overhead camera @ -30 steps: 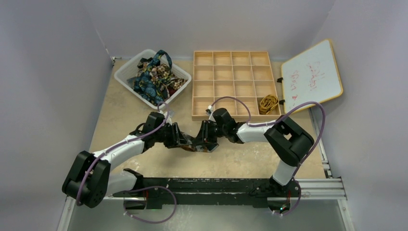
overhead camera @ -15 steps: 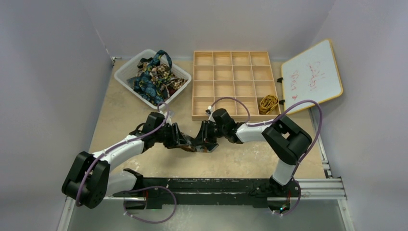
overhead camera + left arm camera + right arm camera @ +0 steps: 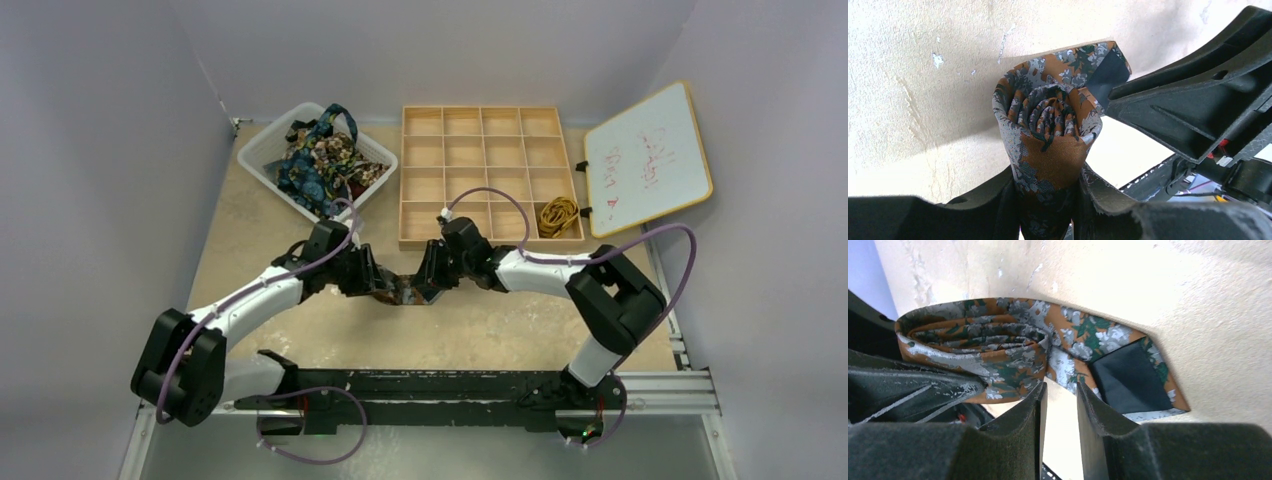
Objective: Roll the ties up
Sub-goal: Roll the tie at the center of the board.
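A brown-orange tie with grey and green blotches [image 3: 1048, 120] is wound into a tight roll, its spiral end facing the left wrist camera. My left gripper [image 3: 1048, 180] is shut on that roll, one pad on each side. From above, the tie [image 3: 400, 291] lies on the table between my left gripper [image 3: 378, 285] and my right gripper [image 3: 425, 283]. In the right wrist view the roll [image 3: 973, 340] lies flat with its loose tail and dark lining [image 3: 1128, 375] spread to the right. My right gripper [image 3: 1060, 387] stands slightly open, its tips at the tail's edge, bare table showing between them.
A white basket [image 3: 262, 170] at the back left holds a heap of blue and brown floral ties [image 3: 320, 160]. Behind the grippers lies a wooden compartment tray [image 3: 400, 180] with a gold tie [image 3: 557, 213] in its near right cell. A whiteboard [image 3: 648, 160] leans at the right.
Both grippers and the tie between them have moved a little away from the arm bases, toward the wooden tray. The left gripper has just closed on the roll.
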`<state>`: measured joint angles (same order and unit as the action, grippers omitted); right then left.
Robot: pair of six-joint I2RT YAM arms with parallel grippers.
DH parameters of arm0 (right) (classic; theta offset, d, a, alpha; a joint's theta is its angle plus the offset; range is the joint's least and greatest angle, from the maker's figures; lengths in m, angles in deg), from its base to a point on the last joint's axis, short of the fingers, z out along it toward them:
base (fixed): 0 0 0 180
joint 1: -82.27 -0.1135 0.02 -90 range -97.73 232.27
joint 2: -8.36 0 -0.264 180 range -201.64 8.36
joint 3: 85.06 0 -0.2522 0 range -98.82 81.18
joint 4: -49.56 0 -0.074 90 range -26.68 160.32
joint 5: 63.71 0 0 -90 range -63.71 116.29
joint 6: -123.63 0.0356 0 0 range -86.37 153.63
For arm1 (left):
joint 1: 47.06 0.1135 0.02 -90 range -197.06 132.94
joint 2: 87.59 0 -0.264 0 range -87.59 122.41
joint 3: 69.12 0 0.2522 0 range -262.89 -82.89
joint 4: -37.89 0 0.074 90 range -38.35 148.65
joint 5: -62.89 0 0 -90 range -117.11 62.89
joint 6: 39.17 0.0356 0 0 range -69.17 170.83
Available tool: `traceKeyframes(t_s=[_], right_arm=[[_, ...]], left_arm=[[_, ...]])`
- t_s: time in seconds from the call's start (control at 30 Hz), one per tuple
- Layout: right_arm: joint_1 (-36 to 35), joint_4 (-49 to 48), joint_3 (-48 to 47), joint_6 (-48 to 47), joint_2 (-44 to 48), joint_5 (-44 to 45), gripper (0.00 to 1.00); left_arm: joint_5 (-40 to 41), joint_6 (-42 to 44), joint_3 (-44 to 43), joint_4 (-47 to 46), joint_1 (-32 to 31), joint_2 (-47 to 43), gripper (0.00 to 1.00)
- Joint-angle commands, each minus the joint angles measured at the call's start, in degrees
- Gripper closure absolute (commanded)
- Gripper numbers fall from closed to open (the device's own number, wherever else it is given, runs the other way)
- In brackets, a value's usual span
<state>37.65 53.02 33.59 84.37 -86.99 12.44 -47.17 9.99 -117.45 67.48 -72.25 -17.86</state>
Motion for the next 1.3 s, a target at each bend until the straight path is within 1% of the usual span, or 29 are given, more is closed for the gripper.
traceKeyframes(t_s=[0.0,0.07,0.17,0.3,0.47,0.77,0.97,1.17,1.27], right_arm=[[0.15,4.89,-1.99,-3.69,-1.65,5.55,0.69],[0.1,4.06,-2.5,-4.16,-3.07,5.67,0.7],[-0.07,5.46,-2.72,-3.49,-4.14,4.91,0.73],[-1.77,4.77,-1.25,-1.96,-2.94,2.02,0.74],[-2.88,3.09,0.98,-0.51,-1.88,-1.07,0.74],[-2.9,4.49,0.9,-1.2,-1.06,-1.15,0.74],[-2.91,2.12,1.79,-0.99,-0.17,-3.46,0.74],[-2.93,-1.36,3.33,-0.42,-0.11,-8.02,0.74],[-2.83,-2.83,4.8,0.68,1.62,-9.95,0.74]], left_arm=[[4.99,2.08,-4.18,3.06,-2.09,2.24,0.77],[6.53,1.87,-5.02,3.82,-2.91,3.07,0.77],[9.62,0.74,-6.3,5.88,-3.78,3.67,0.78],[14.16,0.17,-8.84,9.38,-5.03,4.45,0.78],[16.78,3.19,-12.32,12.03,-7.71,6.39,0.78],[19.79,9.21,-16.68,16.66,-11.4,8.81,0.77],[28.83,7.83,-19.61,20.46,-15.31,11.67,0.77],[37.82,4.5,-23.63,24.08,-22.03,16.55,0.78],[42.6,3.38,-26.36,27.37,-25.38,19.74,0.77]])
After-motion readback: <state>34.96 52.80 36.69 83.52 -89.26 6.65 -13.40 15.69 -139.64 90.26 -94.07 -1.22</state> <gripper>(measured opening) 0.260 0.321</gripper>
